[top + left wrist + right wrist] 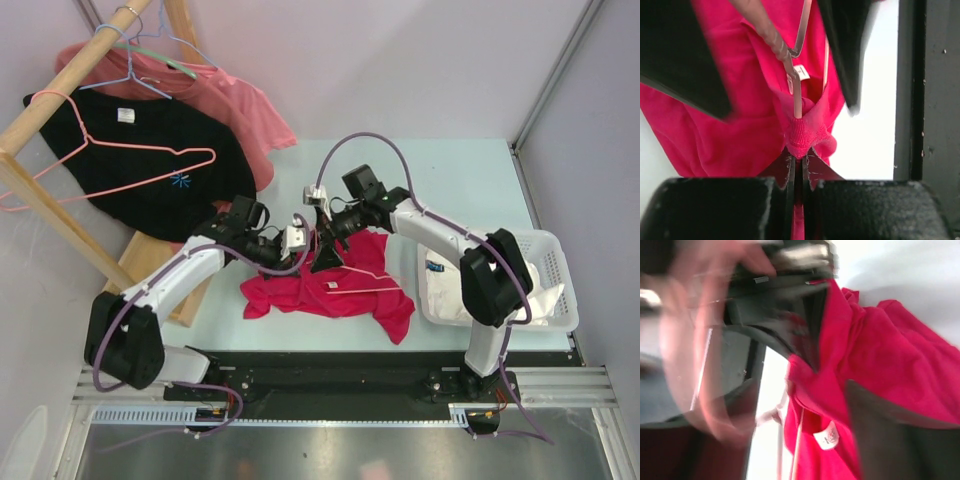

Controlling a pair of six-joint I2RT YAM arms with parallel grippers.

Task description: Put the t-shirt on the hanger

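The crimson t-shirt (345,290) lies crumpled on the table between both arms. My left gripper (801,150) is shut on the ribbed collar, which it holds bunched and lifted; it shows in the top view (300,240). The pink wire hanger (796,97) goes down into the neck opening beside the white label (801,73); two stretches of wire show on the shirt (365,288). My right gripper (325,256) is open, its fingers (842,50) wide apart either side of the hanger's twisted neck. In the blurred right wrist view the collar and label (827,436) lie between its jaws (800,440).
A wooden rack (60,225) stands at the left with a black t-shirt (150,165), a salmon t-shirt (245,115), and pink (130,148), blue (140,85) and green (165,62) hangers. A white basket (560,275) of cloths sits right. A black rail runs along the front.
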